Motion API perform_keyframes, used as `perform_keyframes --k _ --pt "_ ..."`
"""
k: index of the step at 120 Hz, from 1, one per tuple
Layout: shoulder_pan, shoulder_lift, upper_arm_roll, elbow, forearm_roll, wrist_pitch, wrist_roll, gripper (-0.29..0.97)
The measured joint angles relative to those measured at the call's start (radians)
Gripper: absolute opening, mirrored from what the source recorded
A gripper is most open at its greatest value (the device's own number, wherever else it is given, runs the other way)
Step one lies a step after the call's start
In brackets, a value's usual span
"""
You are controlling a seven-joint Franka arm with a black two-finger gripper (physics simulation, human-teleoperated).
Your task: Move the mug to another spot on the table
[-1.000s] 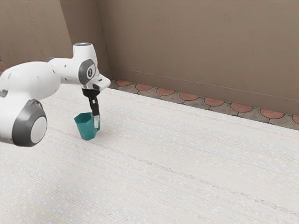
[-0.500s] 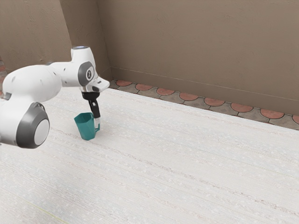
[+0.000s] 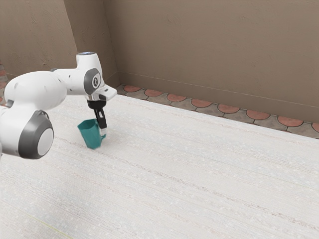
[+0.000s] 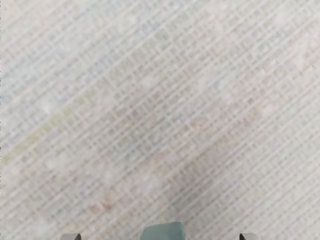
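The gripper [image 3: 102, 127] is at the tilted mug's handle with its jaws apart, leaving transport and placement undone.

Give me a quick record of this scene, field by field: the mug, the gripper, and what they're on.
object: teal mug
mug pose: tilted, not upright
gripper: black two-finger gripper, reaching down to the mug's side toward the exterior view's right
grip state: jaws apart
surface: pale, grainy table
behind the table: red-brown tiled floor strip, brown wall
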Motion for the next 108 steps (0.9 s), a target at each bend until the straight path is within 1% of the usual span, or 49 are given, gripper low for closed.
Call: perform_keyframes --k 7,49,68,93,108 --pt "0.000 0.000 0.001 0.000 0.001 0.000 -0.001 0.26" --pt "0.000 -0.002 0.013 0.006 0.006 0.004 -0.011 0.05" --pt "0.000 -0.006 0.015 0.012 0.006 0.004 -0.016 0.01" --pt "0.000 -0.010 0.014 0.064 0.018 -0.003 -0.022 -0.03" --pt "-0.010 -0.029 0.005 0.055 0.024 -0.003 -0.027 -0.04"
